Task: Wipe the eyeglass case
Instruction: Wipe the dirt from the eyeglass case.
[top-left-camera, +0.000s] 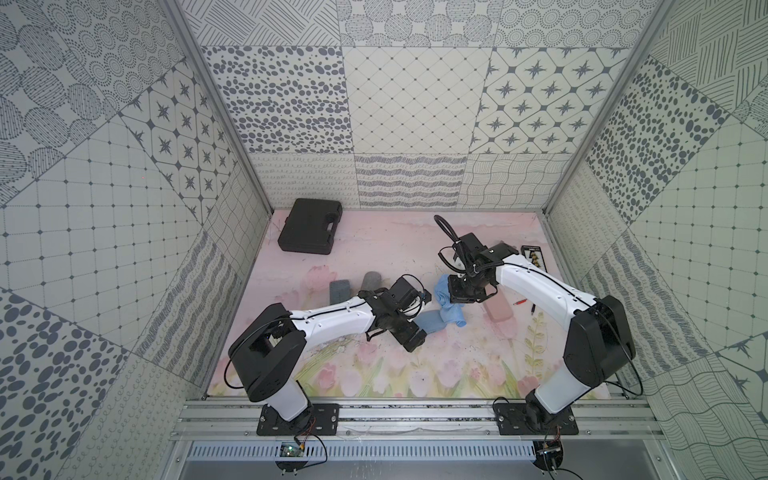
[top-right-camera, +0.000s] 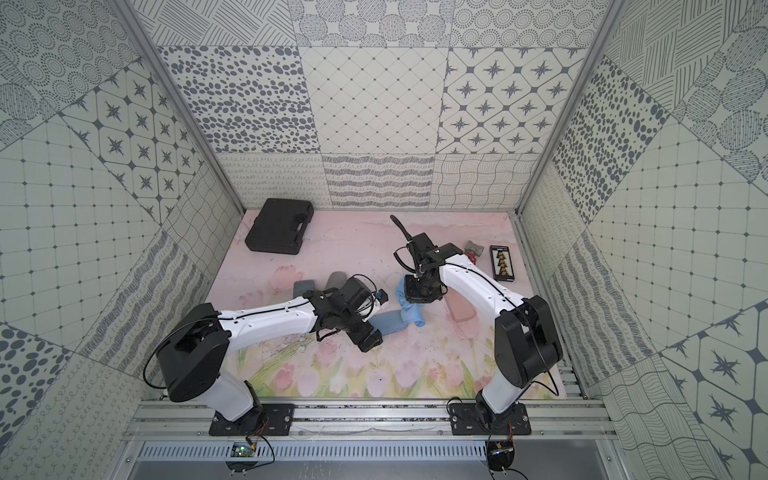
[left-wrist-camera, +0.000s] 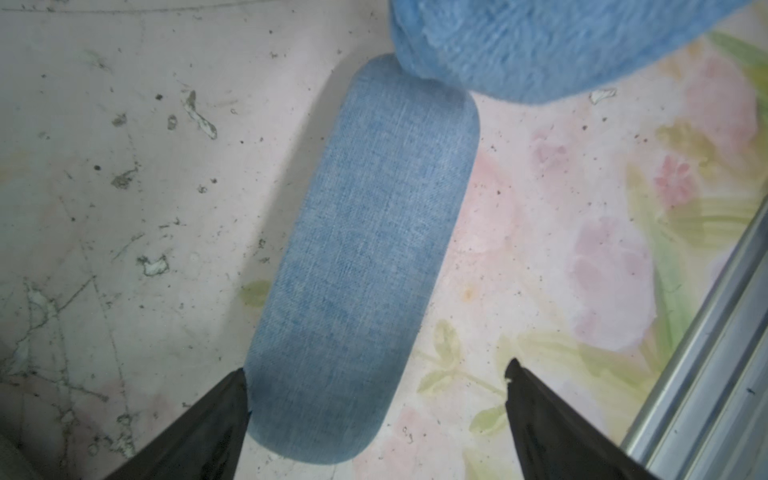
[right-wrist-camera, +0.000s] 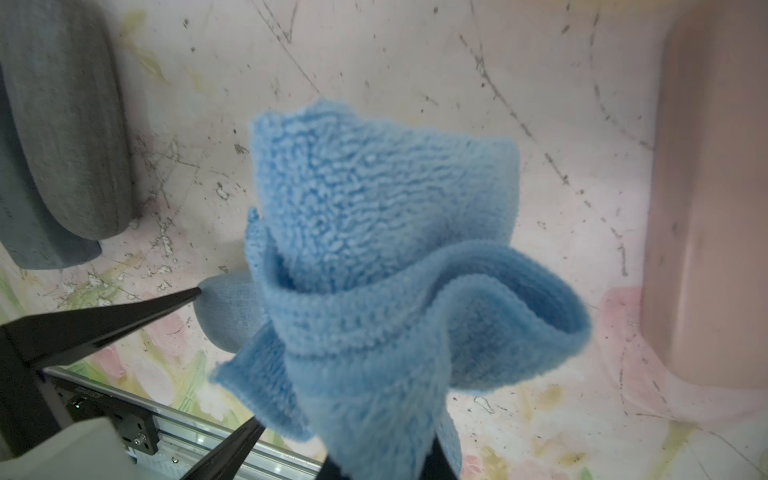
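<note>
On the floral table (top-left-camera: 374, 374), near its middle, the left gripper (left-wrist-camera: 378, 368) straddles the left end of the blue eyeglass case (left-wrist-camera: 365, 257) with jaws wide apart, probably placed to steady it. The right gripper (top-left-camera: 465, 291) is clamped on a bunched blue cloth (right-wrist-camera: 374, 249). The cloth hangs over the case's right end, apparently ready to wipe.

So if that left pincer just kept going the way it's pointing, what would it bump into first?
Most likely the blue case: it lies right between the open left pincer's tips, one tip seemingly at its edge. The cloth comes only at its far end. Depth is hard to judge.
</note>
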